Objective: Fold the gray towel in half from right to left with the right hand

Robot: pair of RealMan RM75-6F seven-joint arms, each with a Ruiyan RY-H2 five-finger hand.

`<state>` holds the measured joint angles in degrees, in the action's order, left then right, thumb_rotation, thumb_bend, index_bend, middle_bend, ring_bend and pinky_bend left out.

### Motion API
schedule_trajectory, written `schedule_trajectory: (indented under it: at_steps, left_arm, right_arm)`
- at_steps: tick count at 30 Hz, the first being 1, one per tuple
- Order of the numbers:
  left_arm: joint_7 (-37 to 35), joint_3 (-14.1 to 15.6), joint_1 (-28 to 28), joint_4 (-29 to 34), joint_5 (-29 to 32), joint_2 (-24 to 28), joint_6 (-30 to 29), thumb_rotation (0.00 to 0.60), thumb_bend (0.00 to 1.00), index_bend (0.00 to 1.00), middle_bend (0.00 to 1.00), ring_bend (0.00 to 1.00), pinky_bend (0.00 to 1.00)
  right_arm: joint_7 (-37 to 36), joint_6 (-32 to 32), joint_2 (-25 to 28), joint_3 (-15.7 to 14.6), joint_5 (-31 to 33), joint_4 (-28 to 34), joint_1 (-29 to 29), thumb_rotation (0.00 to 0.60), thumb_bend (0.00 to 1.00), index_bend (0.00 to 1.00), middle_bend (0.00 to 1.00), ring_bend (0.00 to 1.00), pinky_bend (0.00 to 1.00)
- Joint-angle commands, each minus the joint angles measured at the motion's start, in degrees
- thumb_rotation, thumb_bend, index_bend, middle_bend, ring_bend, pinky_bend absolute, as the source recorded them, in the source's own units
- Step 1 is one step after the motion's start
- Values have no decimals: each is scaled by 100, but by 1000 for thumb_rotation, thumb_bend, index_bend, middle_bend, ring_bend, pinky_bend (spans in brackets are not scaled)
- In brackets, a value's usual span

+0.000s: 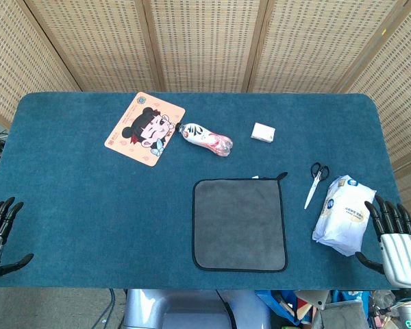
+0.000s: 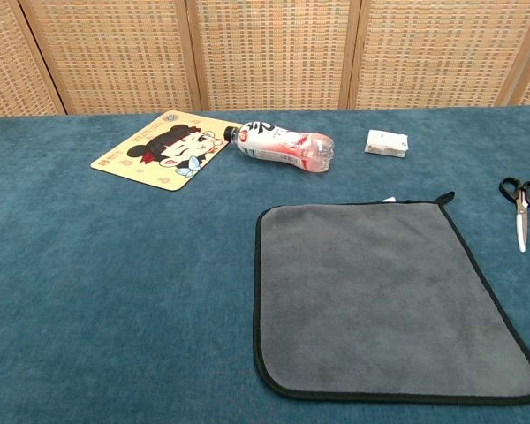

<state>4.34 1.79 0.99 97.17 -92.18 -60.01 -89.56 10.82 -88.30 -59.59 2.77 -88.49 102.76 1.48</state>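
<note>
- The gray towel (image 1: 240, 224) lies flat and unfolded on the blue desk (image 1: 89, 205), near the front edge, with a small loop at its far right corner.
- The right hand (image 1: 396, 240) is at the front right edge of the desk, fingers spread and holding nothing, just beside a white packet (image 1: 342, 214).
- The left hand (image 1: 0, 229) is at the front left edge, also spread and empty.
- Scissors (image 1: 316, 182) lie between the towel and the packet.
- Further back lie a bottle (image 1: 205, 139), a cartoon mat (image 1: 144, 128) and a small white box (image 1: 263, 132).

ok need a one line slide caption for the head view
Gray towel lies flat and unfolded on the blue table, right hand open beside a white packet.
</note>
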Motion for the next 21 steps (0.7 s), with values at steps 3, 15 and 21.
schedule_trajectory:
  at_steps: [3, 15, 21]
  left_arm:
    - [10, -22, 5, 0, 43, -9, 21, 600, 74, 0, 0, 0, 0]
    - [171, -157, 52, -10, 261, -91, 99, 600, 73, 0, 0, 0, 0]
    - [263, -243, 127, -91, 438, -212, 239, 600, 74, 0, 0, 0, 0]
  right_arm:
    - [-4, 68, -20, -6, -19, -30, 40, 600, 0, 0, 0, 0, 0]
    - [532, 1582, 66, 482, 377, 165, 1185, 600, 18, 117, 0, 0, 0]
    - [966, 2794, -404, 1004, 1173, -67, 2244, 600, 277, 293, 0, 0, 0]
